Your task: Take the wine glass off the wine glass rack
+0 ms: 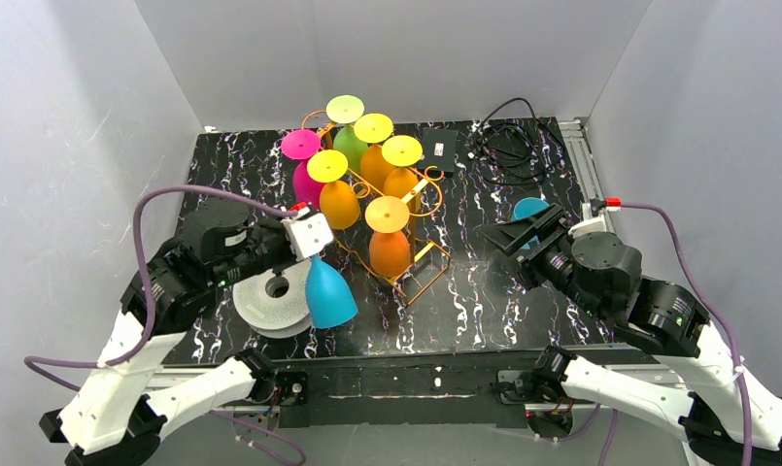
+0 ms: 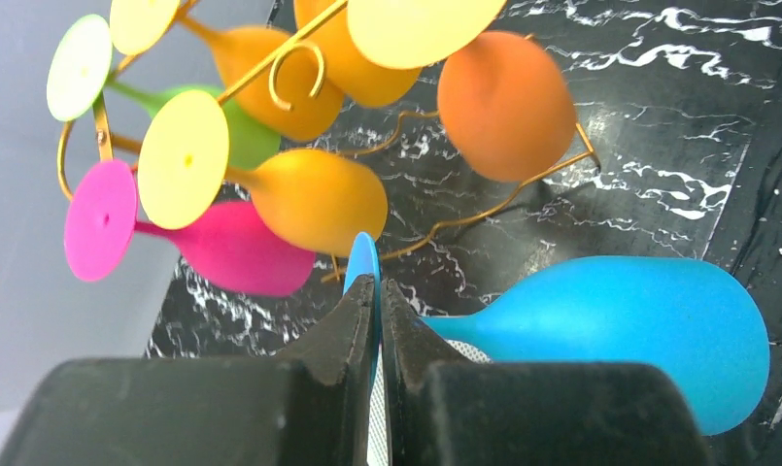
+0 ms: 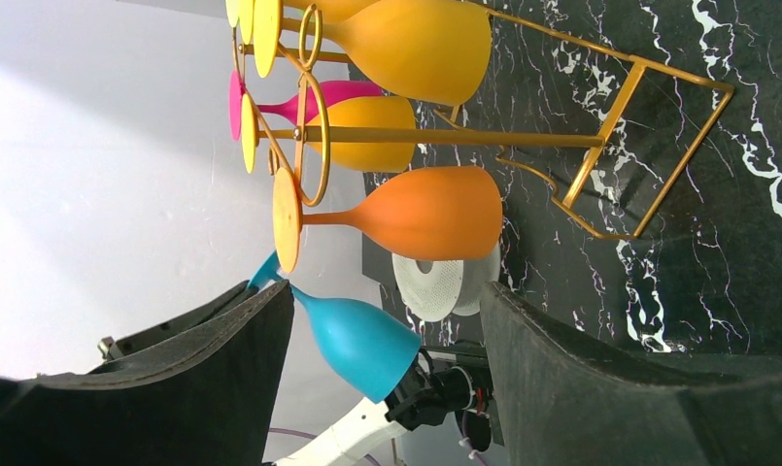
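Black marbled worktop (image 1: pixel 484 301) — thin gold wire rack (image 3: pixel 523 139) of matte glasses (image 1: pixel 390 252) at centre; left gripper (image 2: pixel 378 296) clamped on blue glass (image 1: pixel 330 296) by its disc foot, right gripper (image 1: pixel 525 233) wide apart, empty.

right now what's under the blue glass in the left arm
The blue glass, its foot pinched in the left pincer, points bowl-down at the black table. Its bowl covers one edge of the white spool and the spot beneath.
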`<state>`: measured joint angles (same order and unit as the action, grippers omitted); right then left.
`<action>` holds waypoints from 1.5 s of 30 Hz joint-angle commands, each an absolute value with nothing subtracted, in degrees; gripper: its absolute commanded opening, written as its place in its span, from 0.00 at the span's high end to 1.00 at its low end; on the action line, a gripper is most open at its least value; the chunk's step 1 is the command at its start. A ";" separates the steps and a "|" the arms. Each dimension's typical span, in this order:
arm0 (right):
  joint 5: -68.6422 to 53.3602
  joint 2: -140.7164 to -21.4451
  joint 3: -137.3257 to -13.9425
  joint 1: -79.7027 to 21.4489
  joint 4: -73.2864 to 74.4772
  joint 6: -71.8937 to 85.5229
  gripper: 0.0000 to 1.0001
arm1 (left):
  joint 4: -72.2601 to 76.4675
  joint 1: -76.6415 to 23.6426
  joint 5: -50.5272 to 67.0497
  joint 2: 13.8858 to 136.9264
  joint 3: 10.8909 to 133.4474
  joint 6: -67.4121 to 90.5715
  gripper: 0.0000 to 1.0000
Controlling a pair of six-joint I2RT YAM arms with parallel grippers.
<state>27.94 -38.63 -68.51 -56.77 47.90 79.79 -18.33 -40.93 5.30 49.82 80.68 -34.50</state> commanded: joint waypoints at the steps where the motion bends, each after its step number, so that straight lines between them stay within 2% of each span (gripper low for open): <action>1: 29.44 -38.67 -68.47 -57.17 45.75 80.55 0.23 | -11.75 -41.02 14.87 48.44 80.51 -40.47 1.00; 11: 29.28 -38.96 -67.69 -57.13 45.09 80.89 0.23 | -9.18 -41.03 24.52 52.85 85.48 -48.45 1.00; 20: 29.02 -39.36 -68.99 -57.13 47.14 80.91 0.23 | -5.57 -40.91 24.74 58.10 88.11 -54.37 1.00; 27: 29.00 -39.86 -70.67 -57.13 44.99 77.05 0.22 | -5.03 -40.91 24.65 58.45 91.92 -52.74 1.00; 35: 25.34 -42.90 -73.40 -57.13 41.38 71.65 0.21 | -12.37 -40.89 25.76 60.47 103.09 -49.96 1.00; 39: 23.04 -43.40 -73.37 -57.13 37.92 68.67 0.21 | -14.70 -40.95 26.36 61.04 107.25 -44.46 1.00; 45: 19.15 -42.16 -72.13 -57.17 30.64 63.36 0.20 | -9.58 -40.96 23.18 60.76 108.13 -32.20 1.00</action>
<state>22.09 -43.48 -71.18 -56.77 39.53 68.79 -14.41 -40.99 23.97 60.69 106.59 -41.89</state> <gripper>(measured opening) 0.796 0.028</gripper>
